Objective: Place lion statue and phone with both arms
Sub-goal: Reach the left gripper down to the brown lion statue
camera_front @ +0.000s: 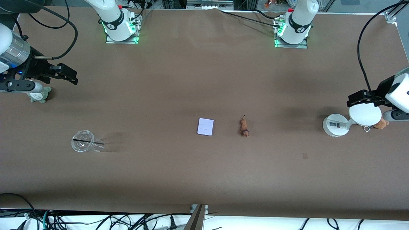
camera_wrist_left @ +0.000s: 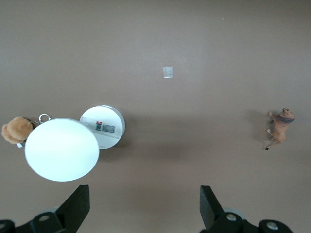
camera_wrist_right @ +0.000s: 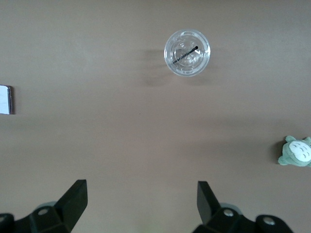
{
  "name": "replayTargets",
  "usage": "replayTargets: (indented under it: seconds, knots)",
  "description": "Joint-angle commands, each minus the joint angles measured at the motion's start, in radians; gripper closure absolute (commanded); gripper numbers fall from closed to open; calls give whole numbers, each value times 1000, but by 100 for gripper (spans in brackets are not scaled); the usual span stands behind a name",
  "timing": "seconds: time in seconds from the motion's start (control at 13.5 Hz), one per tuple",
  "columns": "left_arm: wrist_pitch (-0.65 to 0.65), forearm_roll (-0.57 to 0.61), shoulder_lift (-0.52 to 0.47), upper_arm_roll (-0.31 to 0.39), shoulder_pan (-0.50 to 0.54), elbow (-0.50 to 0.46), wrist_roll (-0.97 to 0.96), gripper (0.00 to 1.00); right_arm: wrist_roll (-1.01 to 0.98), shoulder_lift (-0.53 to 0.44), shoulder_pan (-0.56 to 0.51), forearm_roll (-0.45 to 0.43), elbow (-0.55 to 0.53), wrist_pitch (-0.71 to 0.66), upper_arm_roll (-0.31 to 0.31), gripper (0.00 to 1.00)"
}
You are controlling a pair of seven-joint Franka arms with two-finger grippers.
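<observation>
Front view: the phone (camera_front: pixel 205 126) lies flat mid-table, pale face up. The lion statue (camera_front: pixel 244 127) lies just beside it, toward my left arm's end, apart from it, tail pointing toward the bases. My left gripper (camera_front: pixel 351 101) hangs up over the white round stand (camera_front: pixel 335 125) at its end of the table, fingers spread, nothing in them. A tan plush w/ keyring (camera_front: pixel 381 124) sits by the stand's disc. My right gripper (camera_front: pixel 72 76) is up at the other end over bare table, next to a grey-green plush (camera_front: pixel 39 95), fingers also spread, empty. A clear cup (camera_front: pixel 85 145) stands upright nearer the camera than that plush.

Left wrist view: both fingers (camera_wrist_left: pixel 77 205) wide apart, empty. Below them the stand's disc and base (camera_wrist_left: pixel 103 126), the tan plush (camera_wrist_left: pixel 15 130) touching the disc's edge, and the lion (camera_wrist_left: pixel 280 127) well apart from the stand, on its side.

Right wrist view: fingers (camera_wrist_right: pixel 75 196) wide apart, empty. The cup (camera_wrist_right: pixel 187 52), the grey-green plush (camera_wrist_right: pixel 296 152) at the frame edge, and one end of the phone (camera_wrist_right: pixel 6 99) at the other edge.
</observation>
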Motion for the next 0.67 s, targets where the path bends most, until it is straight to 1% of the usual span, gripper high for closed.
replayTargets:
  seconds: [0.0,0.07,0.59]
  knots:
    - [28,-47,73,-42,-6,57,-92,0,-12,8,-10,9,19,-16,3,0]
    - [48,-45,93,-65,-25,60,-137,0,-13,8,-11,9,19,-16,3,0]
    - [286,-48,271,-70,-207,59,-364,0,-10,9,-13,10,19,-27,3,0]
